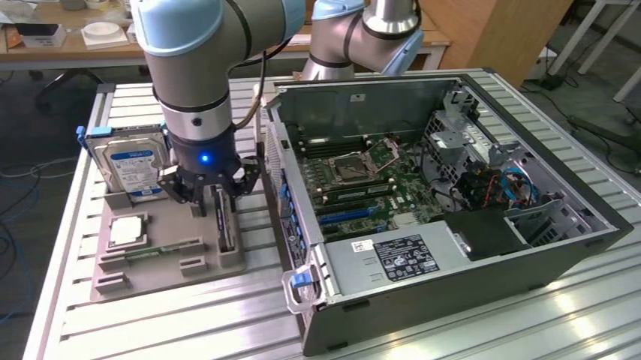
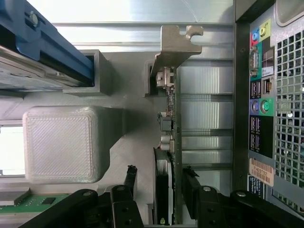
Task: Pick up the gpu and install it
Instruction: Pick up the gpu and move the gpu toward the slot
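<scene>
Your arm is bent over at the elbow, the wrist pointing straight down with its blue light lit. Your gripper hangs low and vertical, its 2 dark fingers standing apart, a clear gap between them, tips aimed downward.
</scene>
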You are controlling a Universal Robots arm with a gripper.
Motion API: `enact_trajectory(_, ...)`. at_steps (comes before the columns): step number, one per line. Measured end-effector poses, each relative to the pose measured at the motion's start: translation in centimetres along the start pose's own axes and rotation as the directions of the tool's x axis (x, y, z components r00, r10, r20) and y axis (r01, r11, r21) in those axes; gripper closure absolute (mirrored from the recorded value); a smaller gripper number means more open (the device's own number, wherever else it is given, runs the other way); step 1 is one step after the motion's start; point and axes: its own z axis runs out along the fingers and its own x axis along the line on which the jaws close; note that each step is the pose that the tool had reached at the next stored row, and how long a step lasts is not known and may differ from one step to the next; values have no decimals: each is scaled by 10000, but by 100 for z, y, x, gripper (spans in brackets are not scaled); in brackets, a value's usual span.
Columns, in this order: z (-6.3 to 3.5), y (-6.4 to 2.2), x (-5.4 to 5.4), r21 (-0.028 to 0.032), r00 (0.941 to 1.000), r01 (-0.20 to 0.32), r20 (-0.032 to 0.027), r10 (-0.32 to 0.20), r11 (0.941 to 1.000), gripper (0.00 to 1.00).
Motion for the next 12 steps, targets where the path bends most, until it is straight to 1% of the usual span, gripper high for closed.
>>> enact_trajectory(12,2,-5,-9,0,10000,88,-4,-88,10000,49)
